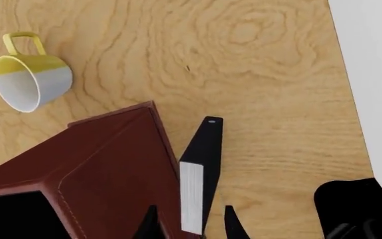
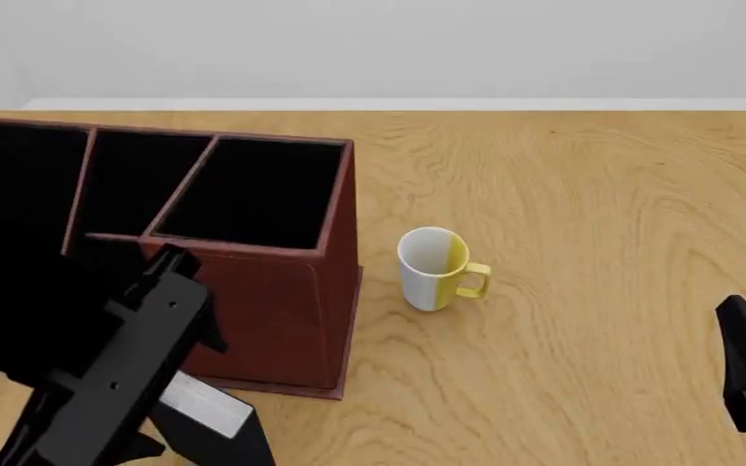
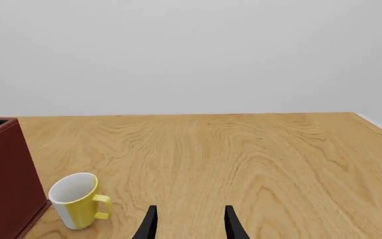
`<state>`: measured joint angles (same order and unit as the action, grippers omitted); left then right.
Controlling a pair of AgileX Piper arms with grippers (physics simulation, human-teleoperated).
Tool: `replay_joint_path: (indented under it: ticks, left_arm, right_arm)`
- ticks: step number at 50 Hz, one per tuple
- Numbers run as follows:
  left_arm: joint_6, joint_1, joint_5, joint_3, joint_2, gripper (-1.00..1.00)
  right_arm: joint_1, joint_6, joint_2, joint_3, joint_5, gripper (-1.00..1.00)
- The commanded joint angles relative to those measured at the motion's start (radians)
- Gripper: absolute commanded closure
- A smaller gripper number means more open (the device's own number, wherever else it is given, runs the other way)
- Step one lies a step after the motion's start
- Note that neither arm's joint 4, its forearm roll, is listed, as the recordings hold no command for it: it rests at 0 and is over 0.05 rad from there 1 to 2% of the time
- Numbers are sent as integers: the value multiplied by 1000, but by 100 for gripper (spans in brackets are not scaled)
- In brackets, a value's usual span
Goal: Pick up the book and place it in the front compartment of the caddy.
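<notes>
The book [image 1: 201, 169], black with a pale page edge, sits on the table just beside the caddy's [image 1: 105, 164] outer corner. It also shows in the front view [image 2: 207, 406] at the bottom left, partly hidden by my left arm. My left gripper [image 1: 191, 214] is open, one finger on each side of the book's near end with a gap on both sides. The red-brown caddy [image 2: 276, 291] stands at the left with black compartments. My right gripper [image 3: 189, 214] is open and empty, low at the right [image 2: 740, 316], far from the book.
A white and yellow mug [image 2: 433, 269] stands upright just right of the caddy; it also shows in the left wrist view [image 1: 30, 79] and the right wrist view [image 3: 77, 200]. The wooden table's far edge meets a pale wall.
</notes>
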<state>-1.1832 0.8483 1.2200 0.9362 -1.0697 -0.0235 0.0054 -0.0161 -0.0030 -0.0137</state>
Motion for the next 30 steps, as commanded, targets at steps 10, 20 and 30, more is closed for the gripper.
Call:
replay_joint_path:
  ticks: [10,20,30]
  left_arm:
    - [-51,-61,0,-32,-8,-100]
    - [-31,-48,0,-31,-15,-100]
    - [-26,-46,0,-24,-22,-100]
  right_arm:
    - [-1,1,5,0,7,-100]
    - [-2,0,5,0,7,-100]
    - [-3,2,1,0,3,-100]
